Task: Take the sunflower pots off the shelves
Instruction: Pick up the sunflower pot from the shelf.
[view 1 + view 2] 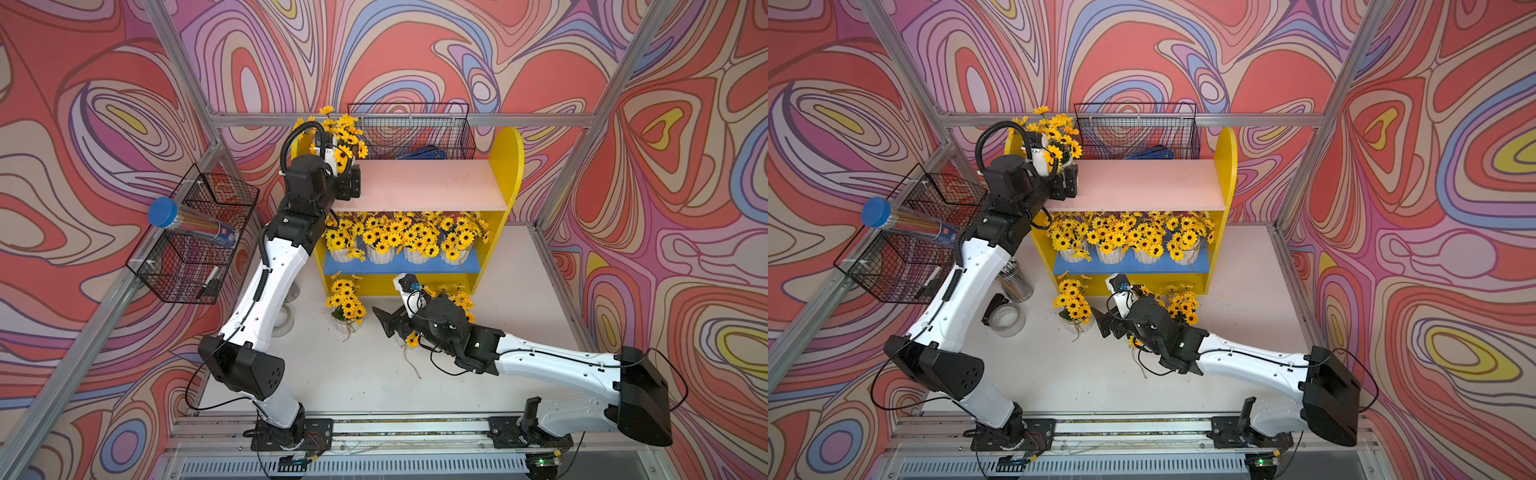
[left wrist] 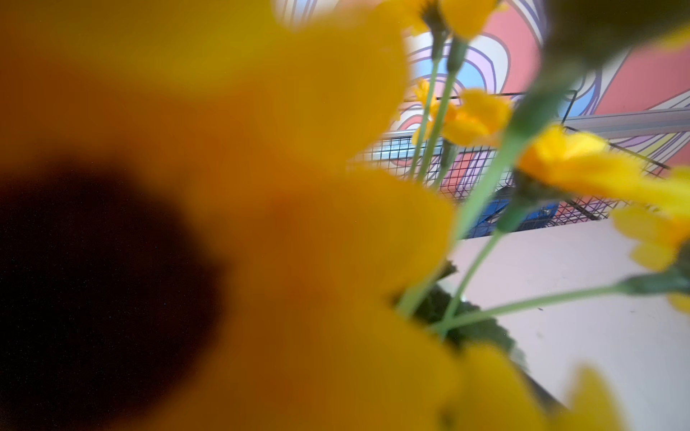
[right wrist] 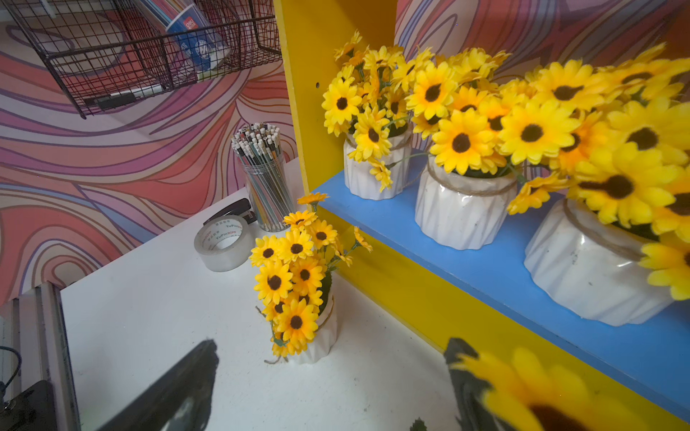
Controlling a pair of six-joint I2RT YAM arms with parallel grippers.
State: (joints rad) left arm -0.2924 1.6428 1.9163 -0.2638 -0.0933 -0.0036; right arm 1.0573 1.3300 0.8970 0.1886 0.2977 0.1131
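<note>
The shelves (image 1: pixel 505 166) are a yellow unit with a pink upper board (image 1: pixel 424 183) and a blue lower board (image 1: pixel 399 269). One sunflower pot (image 1: pixel 343 135) stands at the upper board's left end, and my left gripper (image 1: pixel 351 185) is right against it. Blurred petals fill the left wrist view, hiding the jaws. Several sunflower pots (image 1: pixel 380 253) line the lower board. Another pot (image 1: pixel 347 322) stands on the table in front. My right gripper (image 3: pixel 325 384) hovers open over another pot beside it. One more bunch (image 1: pixel 459 301) shows just behind the right wrist.
A wire basket (image 1: pixel 195 241) on the left wall holds a blue-capped tube (image 1: pixel 166 212). A second basket (image 1: pixel 411 133) hangs behind the upper board. A clear cup of pencils (image 3: pixel 265 175), a tape roll (image 3: pixel 222 242) and a stapler (image 3: pixel 231 209) sit left of the shelves.
</note>
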